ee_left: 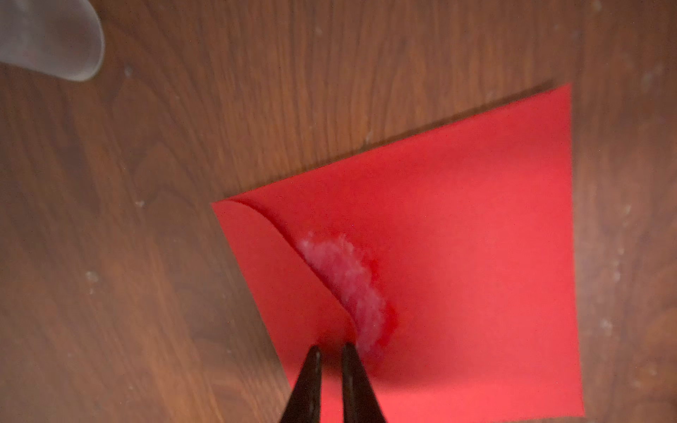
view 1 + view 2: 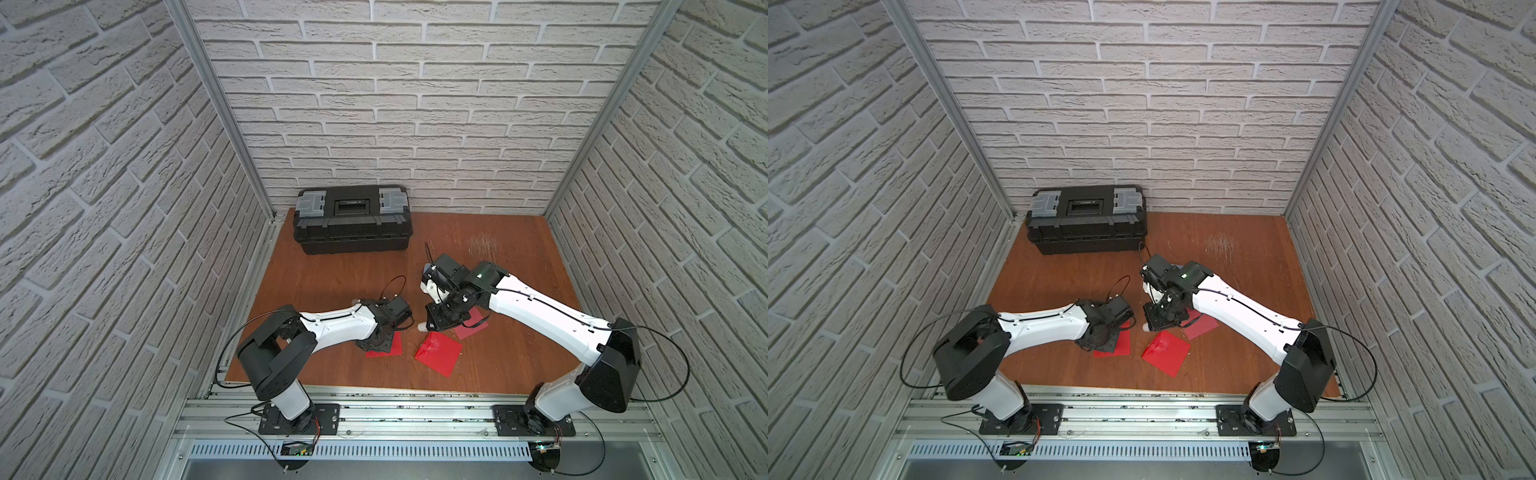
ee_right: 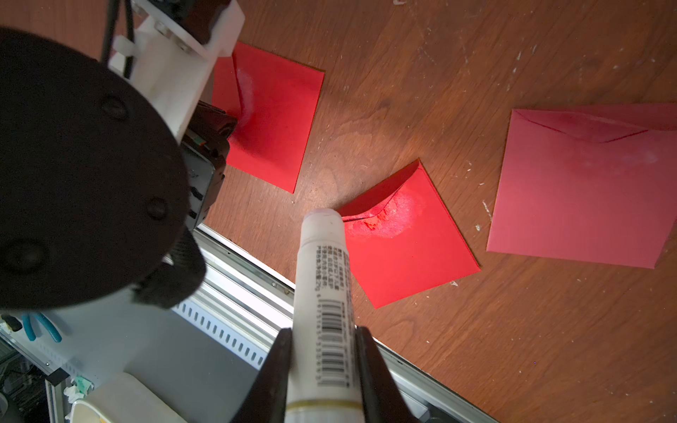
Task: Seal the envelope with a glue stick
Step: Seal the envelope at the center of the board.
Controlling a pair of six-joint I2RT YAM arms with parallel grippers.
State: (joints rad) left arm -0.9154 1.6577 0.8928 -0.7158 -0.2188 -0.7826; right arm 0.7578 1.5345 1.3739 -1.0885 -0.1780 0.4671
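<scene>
Wood tabletop [image 2: 332, 282] amid brick walls [image 2: 415, 104]; right tool [image 3: 324, 331] pinches glue stick [image 3: 322, 263]; left tool [image 1: 331, 351] unclear.

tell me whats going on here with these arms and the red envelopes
The right gripper holds the glue stick, its tip beside the raised flap of the middle envelope, which already has glue smeared on it. The left gripper, jaws nearly closed, is at the flap tip of a second envelope, also glued. A paler third envelope lies apart.
</scene>
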